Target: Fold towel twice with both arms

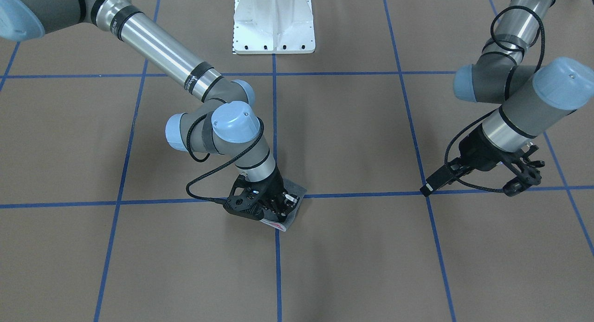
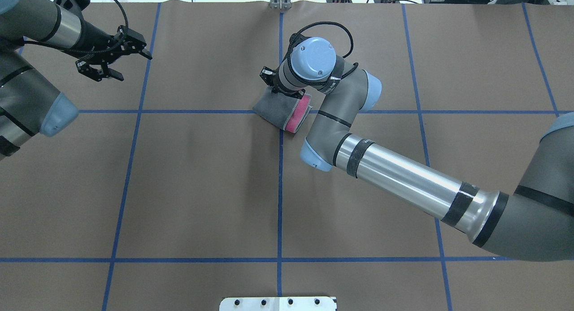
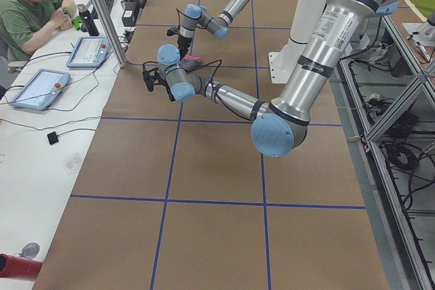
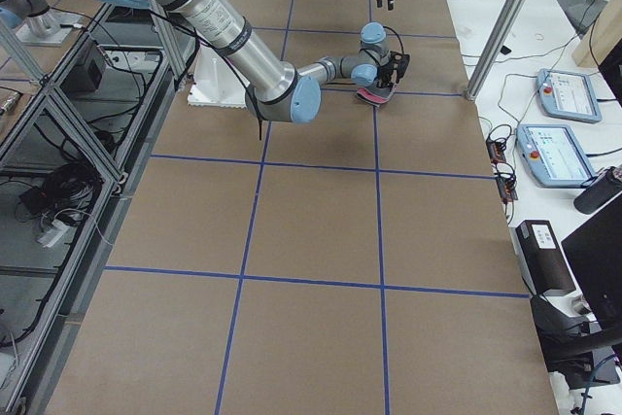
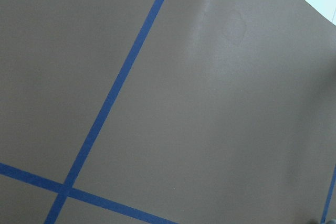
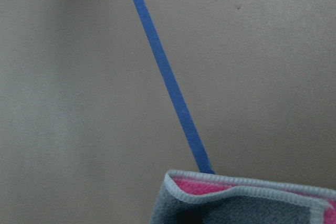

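Jaws of the right gripper [image 1: 284,206] sit on the towel [image 2: 274,108], clamped or not I cannot tell; those of the left gripper [image 2: 132,65] are spread and empty, well away. Lying folded grey-side-out on the blue tape lines [image 2: 202,111], the towel looks light and floppy, best pinched at 2 border corners.

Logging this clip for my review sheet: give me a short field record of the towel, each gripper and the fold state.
towel: folded, dark grey outside, pink showing along one edge, lying at a crossing of blue tape lines on the table
right gripper: down on the towel; its own wrist hides the jaws, so the grip cannot be told
left gripper: open, holding nothing, off to the side and apart from the towel
fold state: at least one fold is in; layers cannot be counted
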`<state>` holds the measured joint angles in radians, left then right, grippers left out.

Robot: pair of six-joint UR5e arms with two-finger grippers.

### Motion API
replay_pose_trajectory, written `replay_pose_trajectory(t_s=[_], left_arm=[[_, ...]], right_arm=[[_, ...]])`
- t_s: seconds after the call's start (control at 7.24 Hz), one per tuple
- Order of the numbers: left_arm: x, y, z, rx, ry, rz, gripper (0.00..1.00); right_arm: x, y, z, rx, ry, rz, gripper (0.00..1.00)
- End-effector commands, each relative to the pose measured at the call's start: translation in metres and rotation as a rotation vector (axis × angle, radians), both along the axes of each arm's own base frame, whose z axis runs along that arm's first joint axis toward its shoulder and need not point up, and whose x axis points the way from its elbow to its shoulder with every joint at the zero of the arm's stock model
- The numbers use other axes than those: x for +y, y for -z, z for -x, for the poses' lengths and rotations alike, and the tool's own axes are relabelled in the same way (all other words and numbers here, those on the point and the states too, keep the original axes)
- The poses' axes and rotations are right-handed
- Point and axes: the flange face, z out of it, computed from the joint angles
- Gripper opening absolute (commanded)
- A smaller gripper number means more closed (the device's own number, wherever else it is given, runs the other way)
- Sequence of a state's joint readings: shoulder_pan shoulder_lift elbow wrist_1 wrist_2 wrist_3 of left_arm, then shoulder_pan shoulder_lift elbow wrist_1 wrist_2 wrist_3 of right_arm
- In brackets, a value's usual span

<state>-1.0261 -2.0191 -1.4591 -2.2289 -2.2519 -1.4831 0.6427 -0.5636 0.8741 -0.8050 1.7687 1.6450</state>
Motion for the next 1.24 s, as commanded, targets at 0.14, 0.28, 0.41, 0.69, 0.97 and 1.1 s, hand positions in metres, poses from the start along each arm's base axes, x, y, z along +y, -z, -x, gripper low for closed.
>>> replay_pose_trajectory(t_s=[0.14, 0.28, 0.41, 0.69, 0.97, 1.1], left_arm=[[0.0, -0.001, -0.001, -0.002, 0.0, 0.002, 1.0], [0.0, -0.001, -0.001, -0.002, 0.0, 0.002, 1.0], [0.0, 0.0, -0.001, -0.001, 0.0, 0.0, 1.0], [0.0, 0.0, -0.001, -0.001, 0.0, 0.0, 1.0], [0.0, -0.001, -0.001, -0.001, 0.001, 0.003, 1.0], [-0.001, 0.0, -0.001, -0.001, 0.002, 0.001, 1.0]], right_arm=[[-0.007, 0.017, 0.002, -0.005, -0.012, -0.01, 0.0], [-0.01, 0.02, 0.006, 0.001, -0.012, -0.005, 0.0], [-0.011, 0.014, 0.009, 0.013, -0.01, 0.002, 0.0], [-0.01, 0.014, 0.01, 0.012, -0.007, 0.002, 0.0], [-0.009, 0.023, 0.012, 0.004, -0.003, -0.002, 0.0], [-0.01, 0.042, 0.011, -0.017, 0.001, -0.012, 0.0]])
